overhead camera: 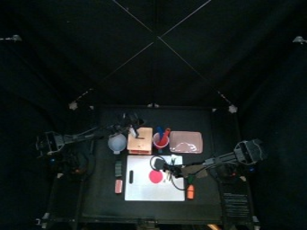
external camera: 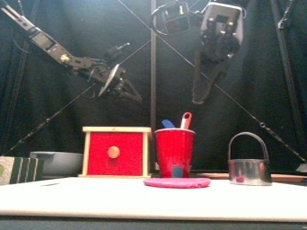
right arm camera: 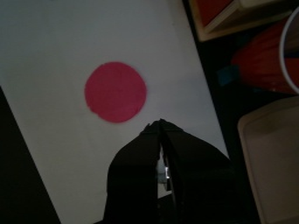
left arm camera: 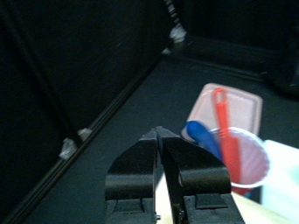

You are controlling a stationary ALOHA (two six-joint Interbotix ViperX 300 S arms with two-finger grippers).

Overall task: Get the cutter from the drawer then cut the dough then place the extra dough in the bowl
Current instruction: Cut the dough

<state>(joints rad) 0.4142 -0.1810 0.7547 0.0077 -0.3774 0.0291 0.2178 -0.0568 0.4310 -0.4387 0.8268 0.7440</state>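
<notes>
Progress: drawer point(external camera: 117, 153) looked shut; dough point(external camera: 177, 182) lay whole, uncut, on the board point(right arm camera: 47, 52); cutter point(external camera: 249, 162) stood just right of it; cutting and the bowl point(external camera: 54, 163) step remained | left gripper point(left arm camera: 163, 138): jaws together, empty, aloft | right gripper point(right arm camera: 159, 133): jaws together, empty, above the board.

The cutter point(external camera: 249, 171) is bare metal, bright and a little mirror-like, with a thin wire handle. The box point(external camera: 117, 130) is pale wood that looks unvarnished, and its drawer front point(external camera: 100, 163) is painted a flat red. The red cup point(external camera: 175, 148) is smooth plastic with a soft shine, as is the red knife point(external camera: 185, 119). The dough point(external camera: 177, 182) looks matt and soft-edged. The white cutting board point(external camera: 72, 202) is smooth and dull. The back curtain point(external camera: 48, 108) is matt black cloth.
</notes>
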